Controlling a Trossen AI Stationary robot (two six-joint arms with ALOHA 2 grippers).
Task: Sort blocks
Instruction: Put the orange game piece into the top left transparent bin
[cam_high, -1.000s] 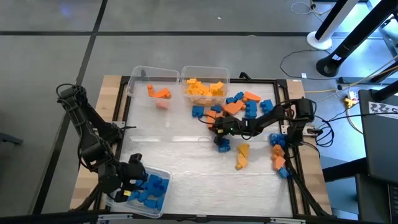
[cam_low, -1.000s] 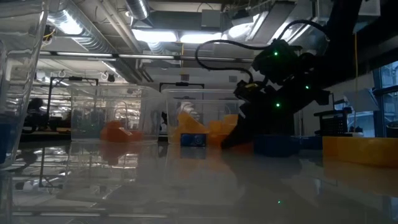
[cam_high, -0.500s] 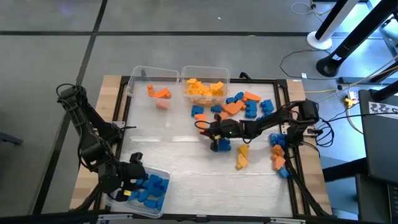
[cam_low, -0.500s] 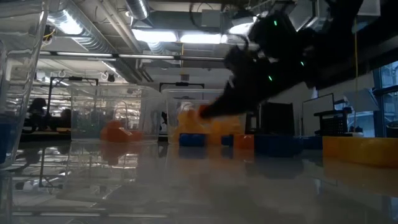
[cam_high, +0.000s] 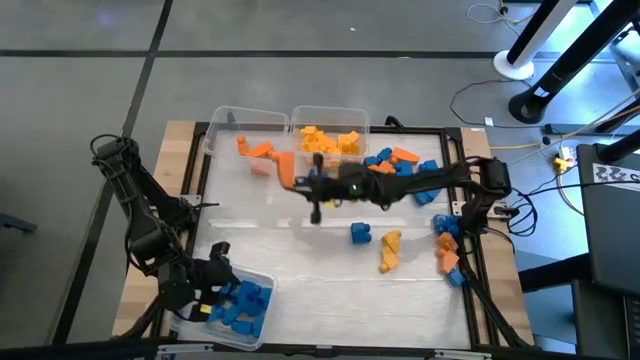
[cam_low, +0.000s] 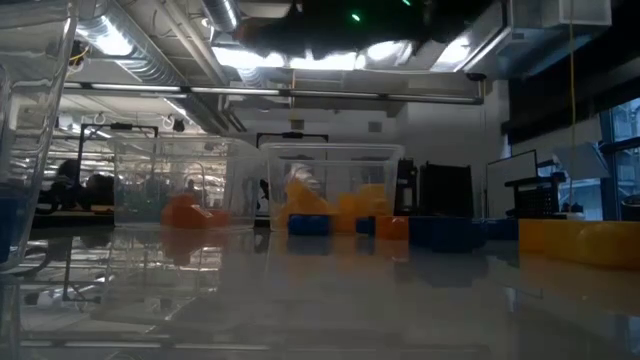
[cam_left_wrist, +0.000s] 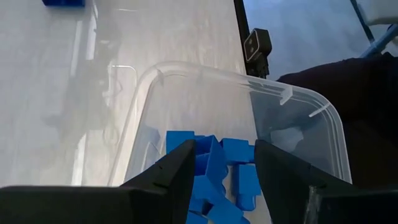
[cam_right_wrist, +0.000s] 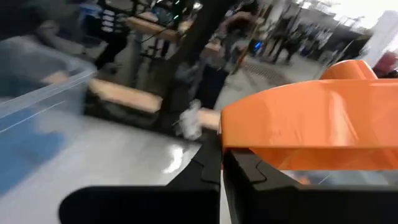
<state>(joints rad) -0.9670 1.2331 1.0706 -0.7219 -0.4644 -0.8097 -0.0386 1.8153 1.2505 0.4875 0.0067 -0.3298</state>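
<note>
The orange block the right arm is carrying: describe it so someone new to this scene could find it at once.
From the two clear bins at the table's far edge, find the right gripper stretched toward the gap between them. The orange block is pinched in its shut fingers, raised above the table. Unlike every other orange block, it lies neither in a bin nor on the table.

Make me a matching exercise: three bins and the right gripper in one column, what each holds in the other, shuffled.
Things:
1. far left bin
2. far middle bin
3. near left bin
4. right gripper

Holds:
A. blue blocks
B. one orange block, carried
C. yellow blocks
D. a few orange blocks

Pairs: 1-D, 2-C, 3-A, 4-B
</note>
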